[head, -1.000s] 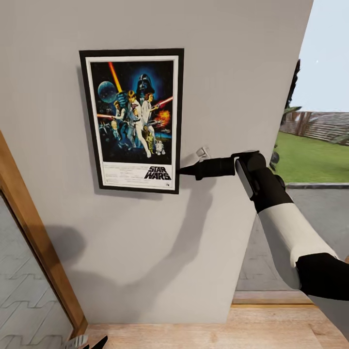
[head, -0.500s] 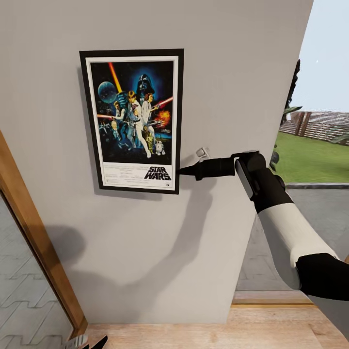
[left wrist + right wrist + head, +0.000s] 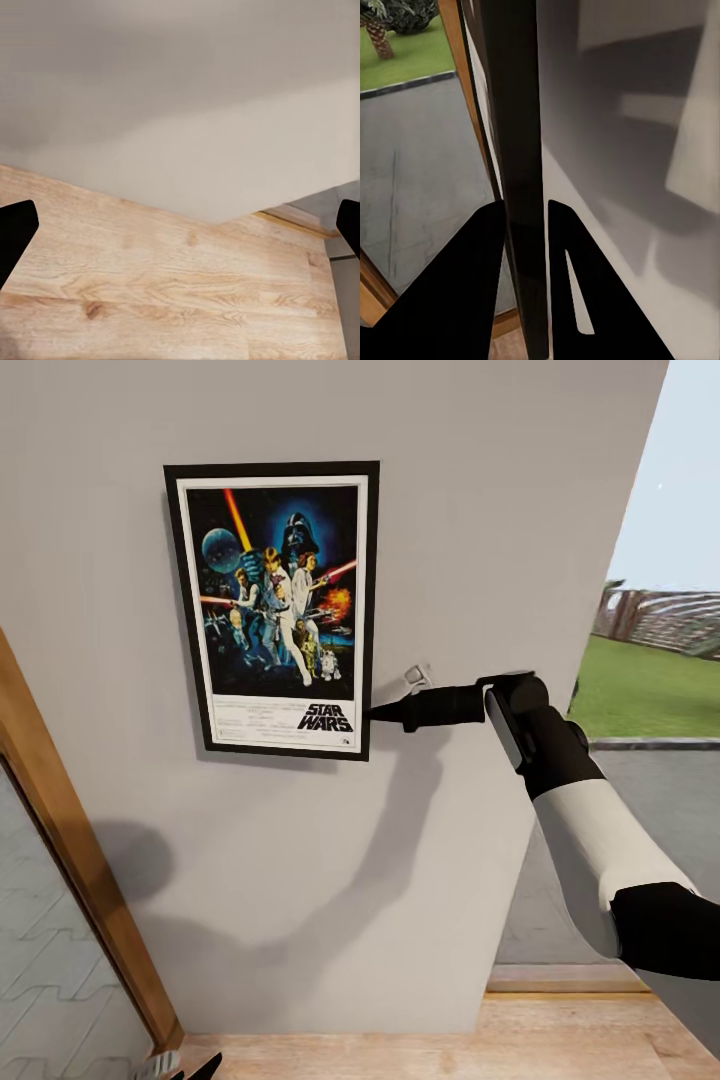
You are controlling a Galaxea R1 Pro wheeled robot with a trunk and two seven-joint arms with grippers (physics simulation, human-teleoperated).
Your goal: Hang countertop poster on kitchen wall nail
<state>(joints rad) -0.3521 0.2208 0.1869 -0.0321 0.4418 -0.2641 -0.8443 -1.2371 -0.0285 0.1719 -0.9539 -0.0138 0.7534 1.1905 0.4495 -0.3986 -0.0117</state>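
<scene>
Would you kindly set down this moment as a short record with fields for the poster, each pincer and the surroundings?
poster: Star Wars poster, black frame, upright and held a little off the pale grey wall
right pincer: right pincer shut on the poster's right edge near the lower corner; the right wrist view shows a finger on each side of the frame
left pincer: left pincer open, holding nothing, over the wooden floor
nail: on the wall just right of the poster
surroundings: wooden door frame on the left; lawn outside on the right
</scene>
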